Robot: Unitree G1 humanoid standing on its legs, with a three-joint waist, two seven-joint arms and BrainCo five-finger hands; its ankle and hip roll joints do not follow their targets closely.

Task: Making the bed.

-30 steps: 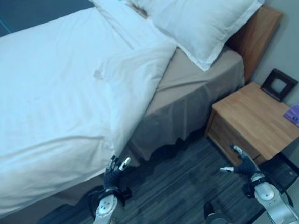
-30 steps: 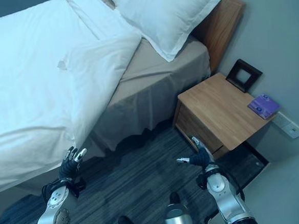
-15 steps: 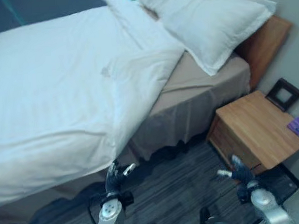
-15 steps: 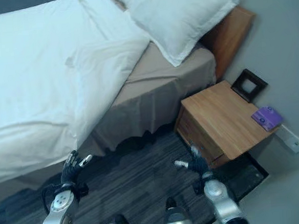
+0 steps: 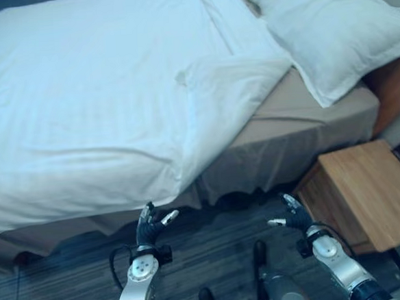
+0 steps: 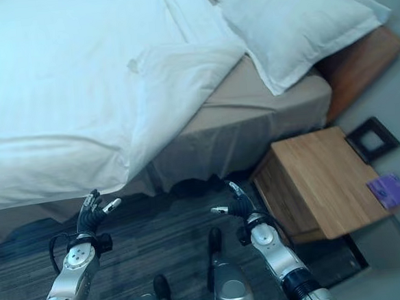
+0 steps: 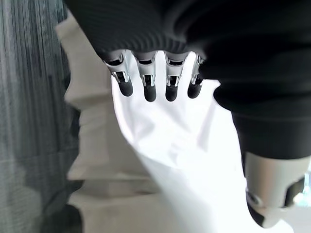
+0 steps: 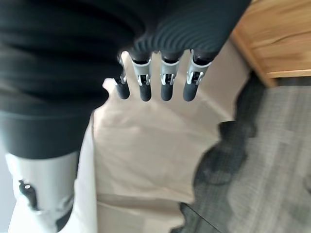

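Observation:
A white duvet (image 5: 79,96) covers most of the bed, and its edge hangs over the near side. Its corner (image 5: 230,86) lies folded back below a large white pillow (image 5: 336,30), baring the beige sheet (image 5: 300,108) and bed skirt (image 6: 207,156). My left hand (image 5: 150,229) is raised above the floor just under the duvet's hanging edge, open and holding nothing. My right hand (image 5: 294,217) is held up open in front of the bed skirt, by the nightstand's corner. In the left wrist view, straight fingers (image 7: 146,82) point at white cloth (image 7: 184,160). In the right wrist view, fingers (image 8: 155,82) point at the beige skirt (image 8: 155,145).
A wooden nightstand (image 6: 326,182) stands right of the bed, with a dark frame (image 6: 372,138) and a purple item (image 6: 389,190) on it. A wooden headboard (image 6: 359,63) rises behind the pillow. Dark striped floor (image 5: 214,259) runs along the bed's near side.
The whole picture has shifted, so the camera has moved: the bed sits further right and the nightstand is nearer the edge. Both hands stay open and low before the bed.

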